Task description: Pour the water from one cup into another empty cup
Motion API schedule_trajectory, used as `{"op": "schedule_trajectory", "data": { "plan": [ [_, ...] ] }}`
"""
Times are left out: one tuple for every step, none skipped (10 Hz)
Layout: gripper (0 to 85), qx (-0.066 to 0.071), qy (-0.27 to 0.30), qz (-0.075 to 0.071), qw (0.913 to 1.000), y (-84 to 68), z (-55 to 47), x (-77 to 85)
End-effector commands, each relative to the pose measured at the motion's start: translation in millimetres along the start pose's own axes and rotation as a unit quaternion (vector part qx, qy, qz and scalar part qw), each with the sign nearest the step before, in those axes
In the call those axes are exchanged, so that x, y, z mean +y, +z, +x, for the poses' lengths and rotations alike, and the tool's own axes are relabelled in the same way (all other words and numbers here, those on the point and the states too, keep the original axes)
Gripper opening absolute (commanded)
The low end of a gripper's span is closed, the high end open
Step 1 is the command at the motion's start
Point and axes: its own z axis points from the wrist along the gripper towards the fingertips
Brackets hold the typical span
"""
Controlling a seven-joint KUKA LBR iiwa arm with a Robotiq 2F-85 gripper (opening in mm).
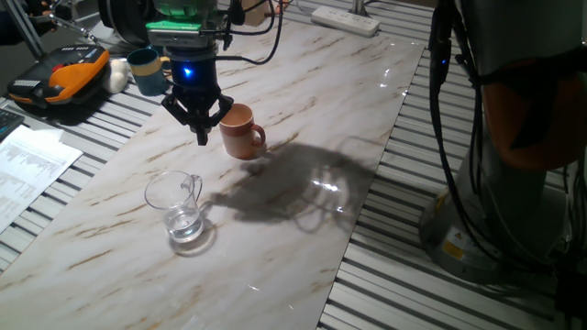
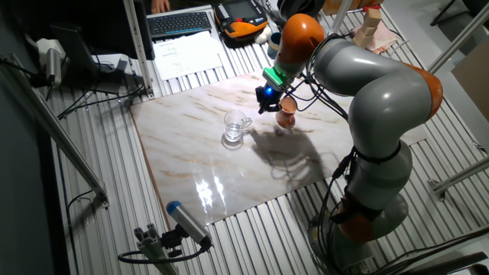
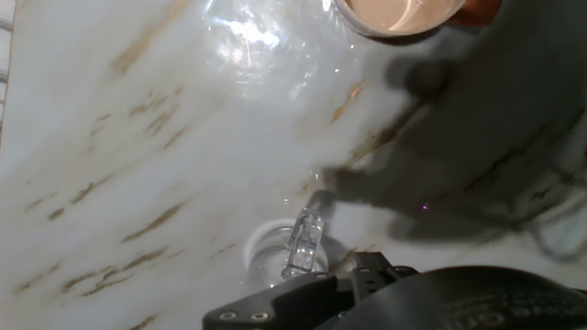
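The clear glass cup point(image 1: 179, 206) stands upright on the marble table top point(image 1: 303, 110), handle to the right, with a little water point(image 1: 186, 225) at its bottom. The terracotta cup point(image 1: 240, 133) stands upright behind it and to the right. My gripper point(image 1: 202, 137) hangs above the table just left of the terracotta cup, fingers tapering to a point, holding nothing. The other fixed view shows the glass cup point(image 2: 234, 128), terracotta cup point(image 2: 286, 116) and gripper point(image 2: 265, 107). In the hand view the glass cup point(image 3: 293, 246) is partly hidden by the hand, and the terracotta cup's rim point(image 3: 404, 14) shows at the top.
A teal mug point(image 1: 145, 69) and an orange-black device point(image 1: 64, 78) sit beyond the marble's far left edge. Papers point(image 1: 27, 165) lie at the left, a power strip point(image 1: 344, 18) at the back. The arm's base point(image 1: 495, 183) stands right of the table.
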Motion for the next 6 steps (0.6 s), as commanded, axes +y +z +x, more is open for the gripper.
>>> {"op": "schedule_trajectory", "data": {
  "plan": [
    [0.0,0.0,-0.008,0.006,1.0,-0.3,-0.8,0.3],
    [0.0,0.002,-0.01,0.006,0.9999,-2.5,-4.0,1.4],
    [0.0,0.008,-0.016,0.007,0.9998,-4.7,-8.2,2.5],
    [0.0,0.011,-0.019,0.007,0.9997,-6.7,-11.4,3.4],
    [0.0,0.008,-0.019,0.01,0.9997,-7.3,-10.6,3.8],
    [0.0,0.004,-0.021,0.015,0.9997,-7.3,-10.3,3.8]
  ]
}}
